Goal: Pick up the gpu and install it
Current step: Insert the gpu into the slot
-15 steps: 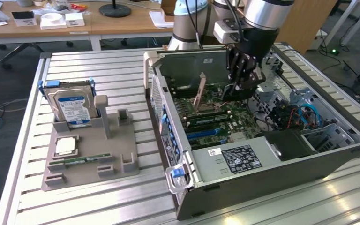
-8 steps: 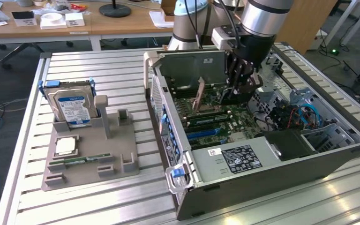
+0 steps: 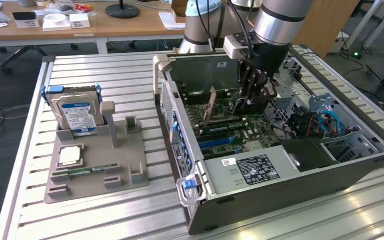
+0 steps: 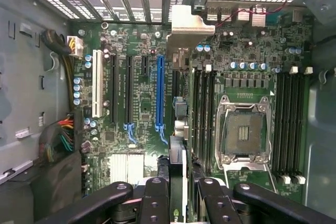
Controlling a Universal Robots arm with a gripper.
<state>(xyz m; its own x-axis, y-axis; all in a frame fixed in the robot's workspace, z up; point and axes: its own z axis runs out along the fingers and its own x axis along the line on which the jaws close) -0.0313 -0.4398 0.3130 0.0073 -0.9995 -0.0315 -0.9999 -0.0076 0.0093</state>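
Inside the open grey computer case [image 3: 299, 175], the tool [image 3: 249, 105] is clamped on the thin gpu card [image 3: 212, 107] with a silver metal bracket [image 4: 191, 24], standing on edge at the tool's nine o'clock, exterior view.

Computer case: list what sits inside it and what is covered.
Inside lies the green motherboard with a blue slot and an empty CPU socket. The fingers grip the thin, dark-edged gpu edge-on above it; the board strip directly under the card is covered.
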